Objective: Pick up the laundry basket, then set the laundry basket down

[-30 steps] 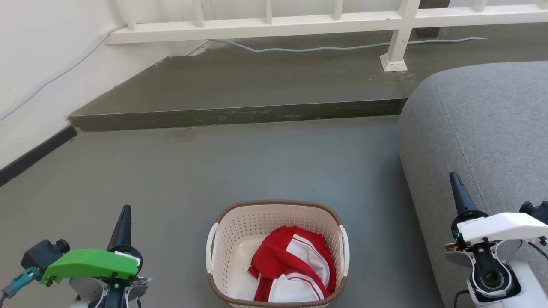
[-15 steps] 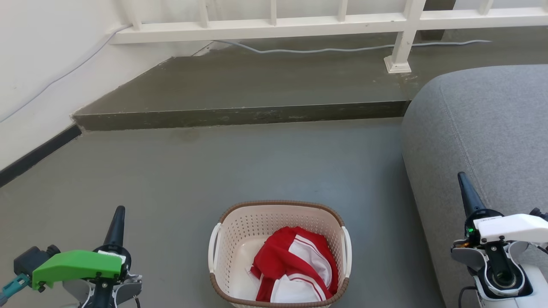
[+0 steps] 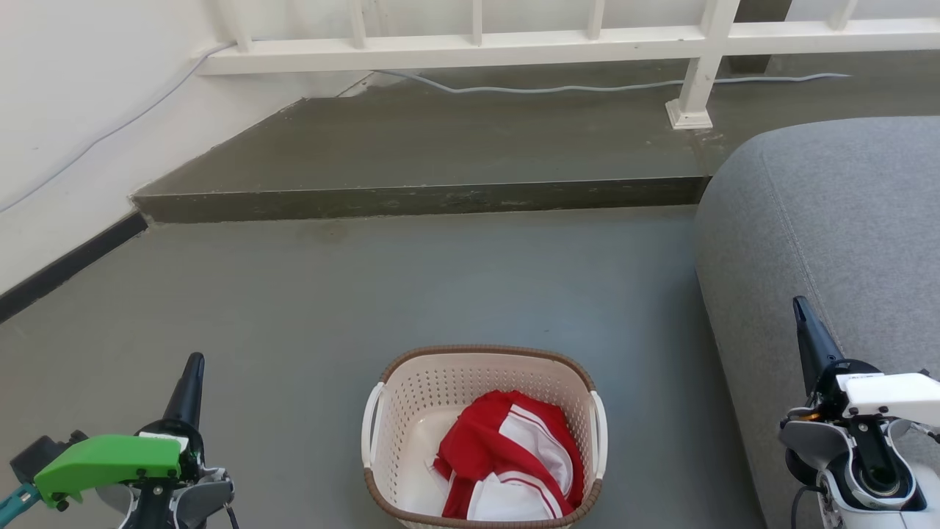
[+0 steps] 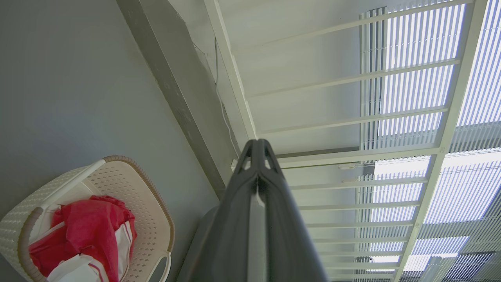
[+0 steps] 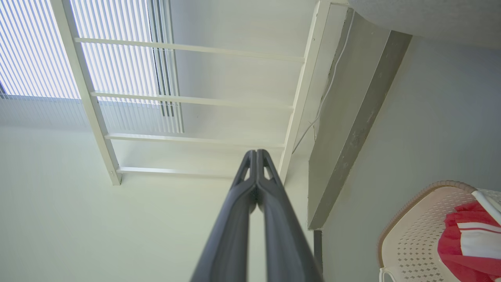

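Laundry basket (image 3: 440, 386) sits on the grey floor (image 3: 440, 279), low in the middle of the head view, with a red and white garment (image 3: 507, 463) inside. The left gripper (image 3: 192, 371) hangs well to its left, and the right gripper (image 3: 802, 312) well to its right, by the grey sofa (image 3: 844, 220). Both have fingers pressed together, gripping nothing.

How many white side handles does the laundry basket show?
2. One handle is on the left side of the laundry basket, the other on its right side. None seems hidden.
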Controlling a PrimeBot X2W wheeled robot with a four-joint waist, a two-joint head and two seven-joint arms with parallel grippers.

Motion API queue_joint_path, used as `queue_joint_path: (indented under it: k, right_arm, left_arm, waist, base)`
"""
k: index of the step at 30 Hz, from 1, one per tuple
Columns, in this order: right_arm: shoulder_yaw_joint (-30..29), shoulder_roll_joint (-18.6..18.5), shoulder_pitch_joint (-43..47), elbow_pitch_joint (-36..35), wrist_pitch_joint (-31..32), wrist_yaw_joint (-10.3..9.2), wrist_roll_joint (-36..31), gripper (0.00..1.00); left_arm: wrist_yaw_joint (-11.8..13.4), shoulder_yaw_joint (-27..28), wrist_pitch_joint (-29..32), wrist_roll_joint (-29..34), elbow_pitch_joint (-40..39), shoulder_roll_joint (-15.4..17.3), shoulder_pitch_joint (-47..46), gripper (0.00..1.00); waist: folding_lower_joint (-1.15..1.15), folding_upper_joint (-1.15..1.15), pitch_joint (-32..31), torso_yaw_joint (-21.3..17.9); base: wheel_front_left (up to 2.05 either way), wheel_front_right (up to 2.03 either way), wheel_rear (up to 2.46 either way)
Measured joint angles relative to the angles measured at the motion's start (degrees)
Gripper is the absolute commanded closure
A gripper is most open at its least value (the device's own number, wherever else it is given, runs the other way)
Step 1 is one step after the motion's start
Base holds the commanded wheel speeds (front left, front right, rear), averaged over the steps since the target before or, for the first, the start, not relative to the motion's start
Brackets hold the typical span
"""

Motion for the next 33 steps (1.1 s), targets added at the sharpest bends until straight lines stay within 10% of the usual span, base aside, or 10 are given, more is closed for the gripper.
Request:
queue_joint_path:
  k: [33]
  right_arm:
    - [-2.5,0.4,-0.2,0.6,2.1,0.71,7.6,1.0]
  left_arm:
    - [-0.1,1.7,2.2,-7.5,0.0,-0.1,0.0,1.0]
  waist:
    - [0.0,0.0,-0.1,0.5]
  base:
    - [0.0,0.0,0.0]
